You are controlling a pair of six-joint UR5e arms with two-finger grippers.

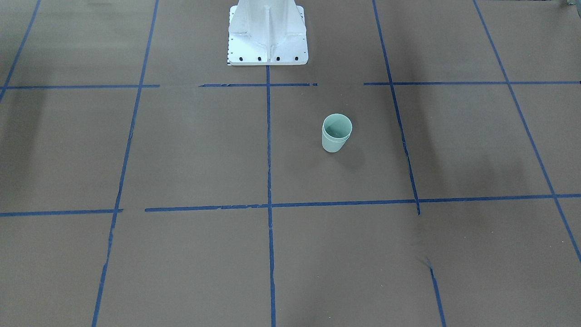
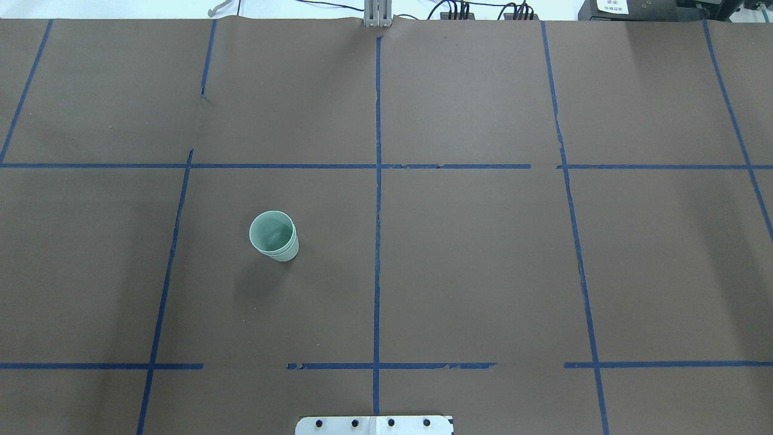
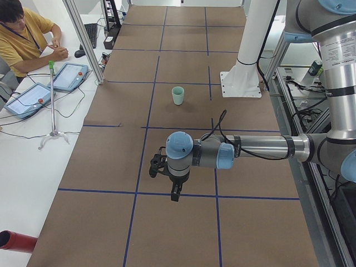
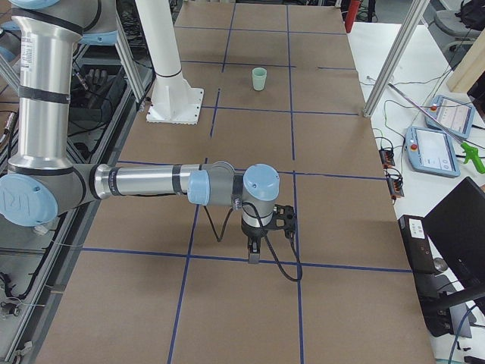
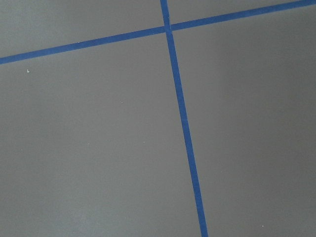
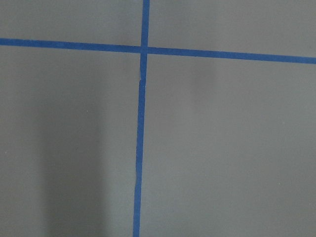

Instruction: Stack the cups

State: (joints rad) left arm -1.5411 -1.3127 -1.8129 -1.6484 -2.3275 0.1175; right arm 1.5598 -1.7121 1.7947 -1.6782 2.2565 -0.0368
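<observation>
The two pale mint-green cups [image 1: 337,134] stand upright on the brown table, one nested inside the other, with two rims showing. The stack also shows in the overhead view [image 2: 275,235], the exterior left view [image 3: 177,95] and the exterior right view [image 4: 259,78]. My left gripper [image 3: 174,196] hangs over the table far from the cups and shows only in the exterior left view. My right gripper [image 4: 253,256] shows only in the exterior right view, also far from the cups. I cannot tell whether either is open or shut. Both wrist views show only table and blue tape.
The white robot pedestal [image 1: 268,36] stands at the table's middle edge. Blue tape lines [image 2: 377,241] divide the brown surface into squares. An operator [image 3: 22,33] sits at a side table with tablets [image 3: 67,75]. A thin stand [image 3: 52,100] is beside them.
</observation>
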